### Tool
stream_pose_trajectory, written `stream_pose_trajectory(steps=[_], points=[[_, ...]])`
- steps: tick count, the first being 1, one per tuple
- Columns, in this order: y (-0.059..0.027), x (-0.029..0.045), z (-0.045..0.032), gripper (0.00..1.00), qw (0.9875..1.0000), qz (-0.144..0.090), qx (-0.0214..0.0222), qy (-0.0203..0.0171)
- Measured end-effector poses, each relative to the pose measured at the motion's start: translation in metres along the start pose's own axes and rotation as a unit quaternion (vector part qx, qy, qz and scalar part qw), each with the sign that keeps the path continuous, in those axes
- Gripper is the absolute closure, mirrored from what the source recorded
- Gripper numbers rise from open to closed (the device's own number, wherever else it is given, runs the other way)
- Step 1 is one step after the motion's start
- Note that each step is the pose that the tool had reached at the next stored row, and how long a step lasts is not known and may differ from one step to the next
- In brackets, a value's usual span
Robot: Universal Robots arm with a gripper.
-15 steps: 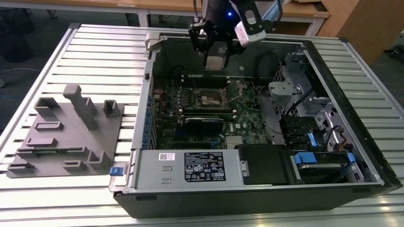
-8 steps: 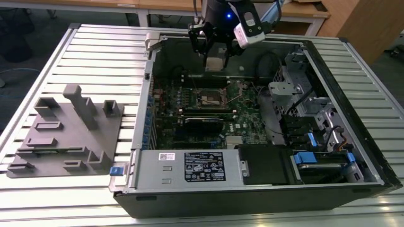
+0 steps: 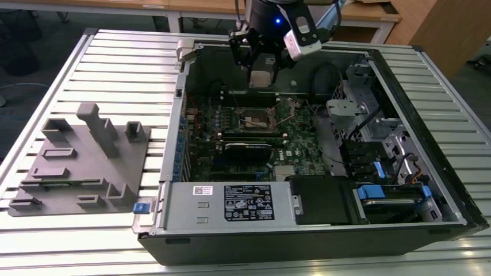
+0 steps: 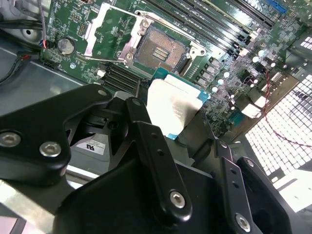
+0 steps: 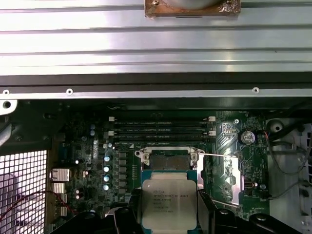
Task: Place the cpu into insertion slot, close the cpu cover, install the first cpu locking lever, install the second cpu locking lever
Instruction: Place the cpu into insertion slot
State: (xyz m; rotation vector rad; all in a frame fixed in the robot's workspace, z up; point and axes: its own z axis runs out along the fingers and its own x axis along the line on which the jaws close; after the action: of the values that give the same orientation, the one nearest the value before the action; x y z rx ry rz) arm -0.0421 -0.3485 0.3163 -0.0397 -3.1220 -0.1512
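Gripper (image 5: 169,218) clamped on the cpu (image 5: 169,200) by two opposite edges, holding it in the air over the motherboard (image 3: 299,144) inside the open case (image 3: 307,248). Slot (image 5: 169,160) is bare, with the cpu near it but not touching. Cover (image 5: 233,180) is flipped open beside the slot.

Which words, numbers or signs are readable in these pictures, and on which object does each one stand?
No text can be read with certainty.
cpu: several printed lines on its top, too small to read.
Black label on the grey box: too small to read.
White sticker beside it: unreadable.
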Motion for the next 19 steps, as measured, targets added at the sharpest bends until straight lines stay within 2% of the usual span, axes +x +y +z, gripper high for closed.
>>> stream_pose_trajectory(steps=[5, 19], points=[[-0.0005, -0.0001, 0.0054, 0.46, 1.0, 0.0, 0.0, 0.0], [-0.0027, -0.0004, 0.0281, 0.46, 1.0, 0.0, 0.0, 0.0]])
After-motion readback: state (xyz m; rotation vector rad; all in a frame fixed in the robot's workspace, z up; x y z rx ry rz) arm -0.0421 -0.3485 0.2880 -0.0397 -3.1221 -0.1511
